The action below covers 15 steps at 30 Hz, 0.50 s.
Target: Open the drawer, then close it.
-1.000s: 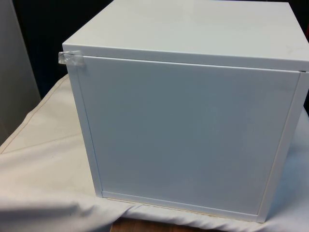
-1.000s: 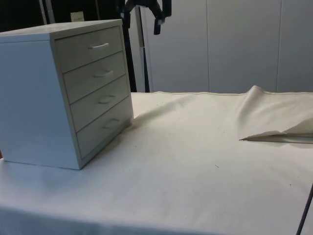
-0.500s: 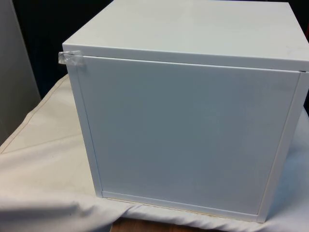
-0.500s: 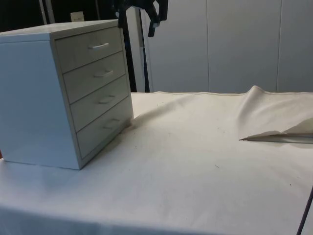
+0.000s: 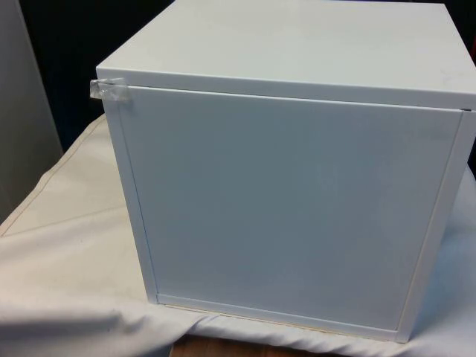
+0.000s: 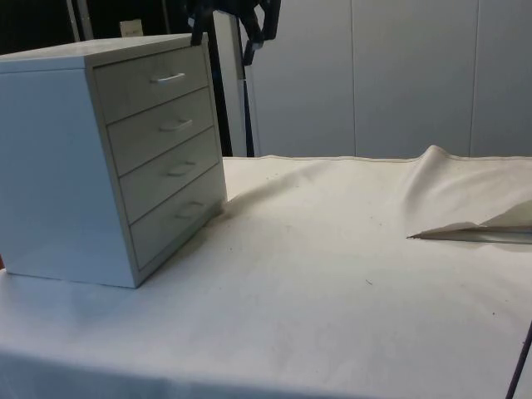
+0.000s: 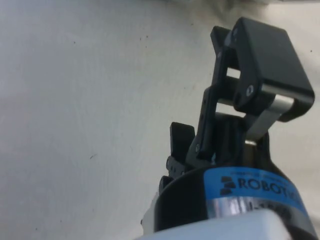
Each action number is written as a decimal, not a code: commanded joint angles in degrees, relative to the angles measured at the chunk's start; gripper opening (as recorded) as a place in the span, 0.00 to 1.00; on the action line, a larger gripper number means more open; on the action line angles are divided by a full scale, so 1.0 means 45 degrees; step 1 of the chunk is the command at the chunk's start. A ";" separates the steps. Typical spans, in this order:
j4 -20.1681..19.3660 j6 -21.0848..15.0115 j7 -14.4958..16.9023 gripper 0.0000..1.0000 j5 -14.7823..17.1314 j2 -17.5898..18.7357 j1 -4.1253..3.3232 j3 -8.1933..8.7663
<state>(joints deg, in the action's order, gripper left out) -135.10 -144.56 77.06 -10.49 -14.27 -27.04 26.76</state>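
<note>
From the front, the white chest of drawers (image 5: 290, 201) is seen standing on the counter (image 5: 59, 245), which is covered with a white cloth. Its plain back is turned to this view, so the drawers are hidden here, and a bit of clear tape (image 5: 110, 89) is stuck at its top corner on the front view's left. From the side, four drawers are seen in a stack, and all of them look shut. The top drawer (image 6: 154, 81) has a small handle (image 6: 168, 78). The black hand (image 6: 233, 25) is held up high, just beside the top edge of the chest and above the top drawer, touching nothing. It is probably kept there so it can be brought down to that handle. A fold of the cloth (image 6: 465, 208) is seen well apart from the chest. From the wrist, the hand's fingers (image 7: 260, 65) are seen spread apart over the bare cloth, with nothing held between them. The opening is judged not yet begun.
</note>
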 commanded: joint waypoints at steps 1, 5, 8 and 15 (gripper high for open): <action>-0.0051 -0.0331 -0.0025 1.00 -0.0178 0.0000 0.0064 -0.0013; -0.0127 -0.0853 -0.0051 1.00 -0.0293 0.0115 0.0102 -0.0051; -0.0127 -0.0726 0.0064 1.00 -0.0051 0.0102 0.0000 0.0000; -0.0267 -0.1935 -0.0127 1.00 -0.0611 0.0484 0.0127 -0.0089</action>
<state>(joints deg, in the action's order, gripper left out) -136.36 -152.01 77.35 -11.75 -12.61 -27.04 26.70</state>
